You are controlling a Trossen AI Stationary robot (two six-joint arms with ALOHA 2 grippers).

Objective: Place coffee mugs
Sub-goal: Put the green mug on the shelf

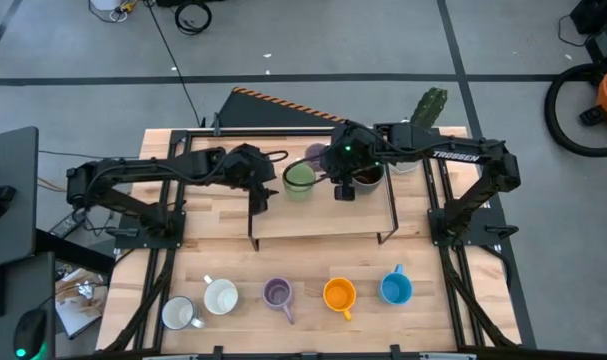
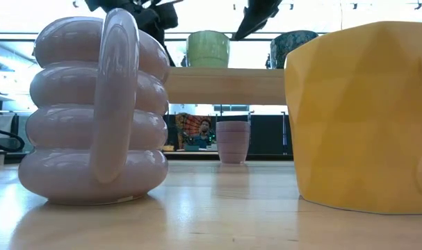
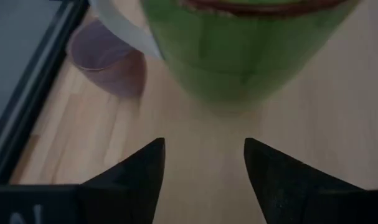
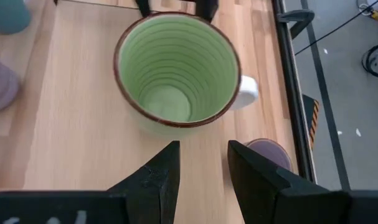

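Note:
A green mug (image 1: 300,177) with a white handle (image 4: 248,90) stands upright on its base on the raised wooden shelf (image 1: 323,218). A dark mug (image 2: 294,47) stands beside it, partly under my right arm. My left gripper (image 3: 204,144) is open just short of the green mug's wall (image 3: 238,62), coming from the table's left, with nothing between its fingers. My right gripper (image 4: 203,146) hovers open above and to the right of the green mug (image 4: 176,68), also with nothing between its fingers. A lilac mug (image 1: 316,155) stands on the table behind the shelf.
A row of mugs stands near the table's front edge: two white (image 1: 221,296), a lilac (image 1: 278,293), an orange (image 1: 339,294) and a blue (image 1: 395,288). A cactus (image 1: 430,103) stands at the far right. The shelf's thin black legs (image 1: 251,225) rise from the table.

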